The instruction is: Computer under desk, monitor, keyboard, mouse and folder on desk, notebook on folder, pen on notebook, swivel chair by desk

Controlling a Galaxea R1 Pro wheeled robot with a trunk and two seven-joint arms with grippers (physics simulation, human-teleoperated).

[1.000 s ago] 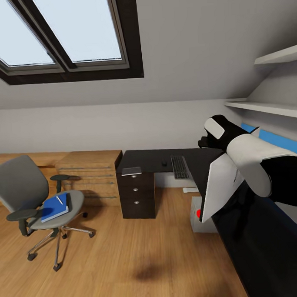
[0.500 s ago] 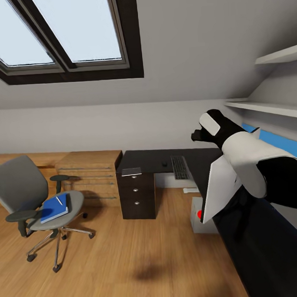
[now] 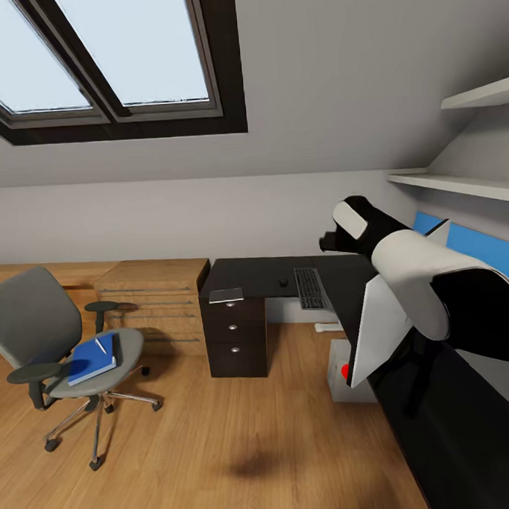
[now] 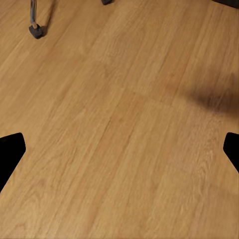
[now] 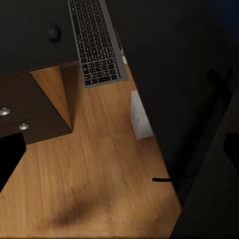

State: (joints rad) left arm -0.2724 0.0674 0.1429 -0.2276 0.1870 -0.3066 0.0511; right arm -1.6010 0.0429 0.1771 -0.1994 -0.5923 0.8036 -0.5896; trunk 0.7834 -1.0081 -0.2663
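Swinging further left since a second ago, the right arm now hangs its right gripper above the desk, fingers hard to make out, so open or shut I cannot tell. Below and just ahead lies the keyboard, overhanging the edge, mouse beside it. Far off sits the swivel chair carrying the folder. Left gripper spread wide over bare floor.

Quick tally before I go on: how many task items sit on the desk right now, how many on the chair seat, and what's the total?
On the desk: 4, keyboard, mouse, monitor, notebook
On the chair seat: 2, folder, pen
Total: 6
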